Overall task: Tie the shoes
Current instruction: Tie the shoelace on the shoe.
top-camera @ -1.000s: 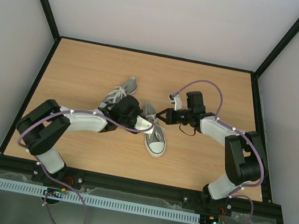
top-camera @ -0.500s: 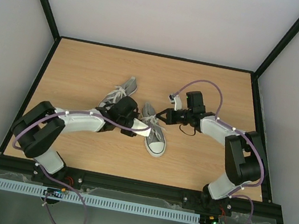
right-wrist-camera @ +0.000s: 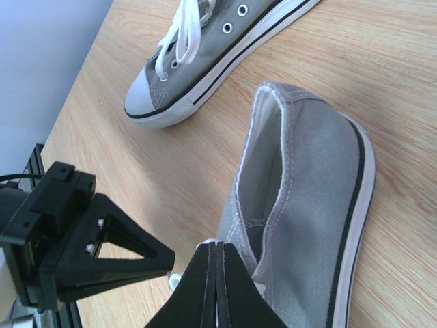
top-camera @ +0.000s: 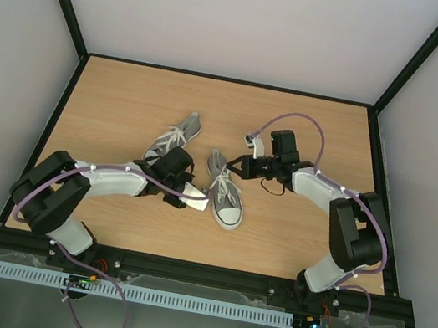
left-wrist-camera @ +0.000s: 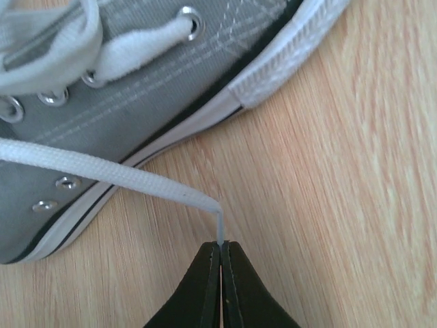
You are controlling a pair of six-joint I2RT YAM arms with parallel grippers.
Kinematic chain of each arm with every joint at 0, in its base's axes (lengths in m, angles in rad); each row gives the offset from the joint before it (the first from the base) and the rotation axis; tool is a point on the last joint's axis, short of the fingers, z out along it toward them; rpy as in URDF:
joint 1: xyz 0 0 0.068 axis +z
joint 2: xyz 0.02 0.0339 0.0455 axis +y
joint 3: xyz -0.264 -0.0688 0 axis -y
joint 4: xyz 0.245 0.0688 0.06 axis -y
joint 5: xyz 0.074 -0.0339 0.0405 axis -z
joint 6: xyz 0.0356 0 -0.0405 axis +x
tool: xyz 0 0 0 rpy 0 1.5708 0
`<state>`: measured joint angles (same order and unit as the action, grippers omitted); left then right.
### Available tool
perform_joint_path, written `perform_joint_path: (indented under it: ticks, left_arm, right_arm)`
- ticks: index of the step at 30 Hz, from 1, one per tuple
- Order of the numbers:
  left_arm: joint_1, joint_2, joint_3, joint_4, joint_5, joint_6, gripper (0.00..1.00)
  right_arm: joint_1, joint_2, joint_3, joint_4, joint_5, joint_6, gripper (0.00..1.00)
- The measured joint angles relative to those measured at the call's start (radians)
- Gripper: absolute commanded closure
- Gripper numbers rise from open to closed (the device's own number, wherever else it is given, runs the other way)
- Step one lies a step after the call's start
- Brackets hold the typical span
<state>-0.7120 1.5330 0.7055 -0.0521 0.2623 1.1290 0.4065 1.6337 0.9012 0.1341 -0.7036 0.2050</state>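
Two grey canvas shoes with white laces lie mid-table: the far shoe [top-camera: 174, 137] [right-wrist-camera: 205, 55] and the near shoe [top-camera: 227, 199] [right-wrist-camera: 307, 205] [left-wrist-camera: 136, 102]. My left gripper [top-camera: 193, 199] [left-wrist-camera: 221, 244] is shut on the plastic tip of a white lace [left-wrist-camera: 102, 174], which runs taut across the near shoe's side down to the wood. My right gripper [top-camera: 234, 167] [right-wrist-camera: 216, 244] is shut at the near shoe's heel opening. A bit of white lace peeks from its tips. The left gripper's fingers [right-wrist-camera: 116, 253] show beside it.
Black frame rails [top-camera: 56, 127] border the wooden table [top-camera: 318, 131] on the left, right and far sides. Purple cables loop over both arms. Bare wood lies beyond the shoes and to the right.
My left gripper has drawn back to the left and toward the near edge, pulling the lace out from the near shoe. My right gripper has shifted slightly up and left.
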Motion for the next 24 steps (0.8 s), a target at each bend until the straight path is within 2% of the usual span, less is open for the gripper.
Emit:
perform_joint_path:
  ticks: [18, 24]
  left_arm:
    - [0.028, 0.0, -0.029, -0.014, 0.026, 0.146, 0.97]
    - [0.028, 0.0, -0.038, 0.011, 0.026, 0.169, 0.97]
  right_arm:
    - [0.008, 0.008, 0.011, 0.001, 0.042, 0.01, 0.99]
    - [0.008, 0.066, 0.062, 0.018, 0.065, 0.048, 0.99]
